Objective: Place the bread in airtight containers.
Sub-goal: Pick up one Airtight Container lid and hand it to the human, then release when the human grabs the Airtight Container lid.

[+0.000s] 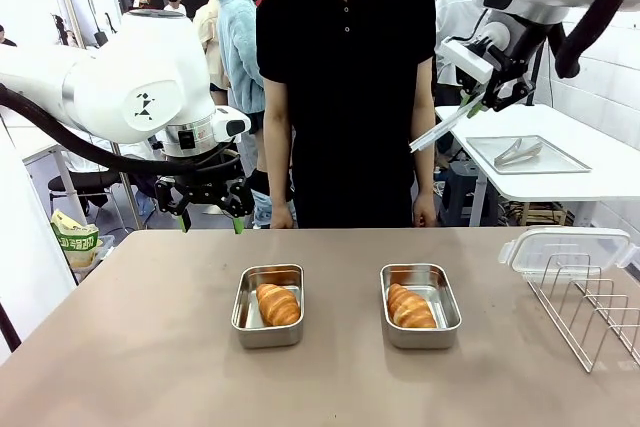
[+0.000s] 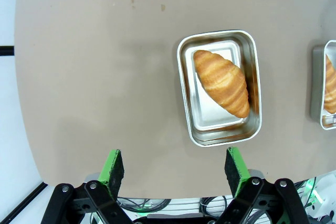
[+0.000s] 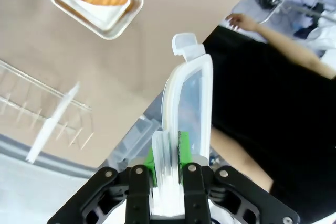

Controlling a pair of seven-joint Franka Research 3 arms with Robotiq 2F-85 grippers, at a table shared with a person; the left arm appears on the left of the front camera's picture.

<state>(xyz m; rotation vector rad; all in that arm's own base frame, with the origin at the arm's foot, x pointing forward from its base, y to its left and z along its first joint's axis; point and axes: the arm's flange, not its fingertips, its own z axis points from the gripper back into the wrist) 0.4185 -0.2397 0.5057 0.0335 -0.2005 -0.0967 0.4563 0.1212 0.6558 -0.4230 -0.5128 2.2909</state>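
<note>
My right gripper (image 3: 168, 150) is clenched on the short edge of a snap lid (image 3: 186, 93). Its green pads pinch the thin translucent plastic so that the lid stands edge-on, raised high over the right side of the table (image 1: 140, 347). I judge it is held that way so it can be lowered flat onto a tin. My left gripper (image 2: 173, 169) is released, with its jaws spread wide and nothing between them. It hovers above bare tabletop just beside the left tin (image 2: 223, 140), probably parked clear while the other arm works. Each piece of bread already sits in a container. The left croissant (image 2: 223, 82) lies diagonally in its shiny, round-cornered steel tin, ridged and golden-brown. The right croissant (image 1: 410, 307) lies likewise in the right tin (image 1: 421, 339), well apart from the first. Both tins are uncovered. A second lid (image 1: 565, 245), white-rimmed and cloudy, rests at the far end of a thin wire rack (image 1: 590, 317). A person (image 1: 345, 97) stands at the far side with arms down.
</note>
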